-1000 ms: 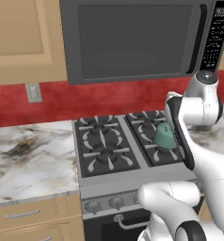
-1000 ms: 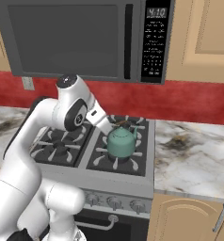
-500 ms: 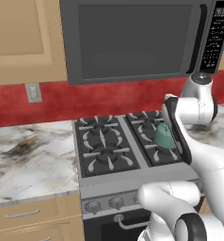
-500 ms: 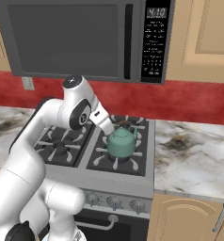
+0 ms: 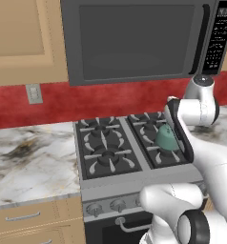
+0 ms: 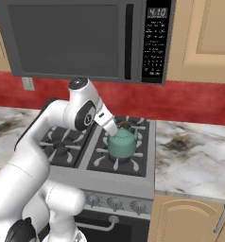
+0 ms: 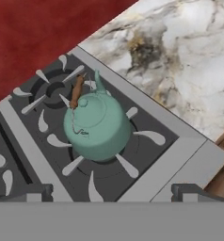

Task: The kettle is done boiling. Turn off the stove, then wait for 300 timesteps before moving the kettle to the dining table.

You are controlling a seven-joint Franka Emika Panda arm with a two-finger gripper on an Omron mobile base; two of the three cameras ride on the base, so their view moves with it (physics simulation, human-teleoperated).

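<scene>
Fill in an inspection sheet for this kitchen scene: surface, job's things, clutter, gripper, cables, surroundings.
Surface: stove between marble counters.
Job's things: kettle upright on the front right burner; knobs along the stove front.
Clutter: nothing seen.
Gripper: gripper above the kettle, apart from it, fingertips wide.
Cables: nothing seen.
Surroundings: microwave above, red backsplash, outlet, wood cabinets.
</scene>
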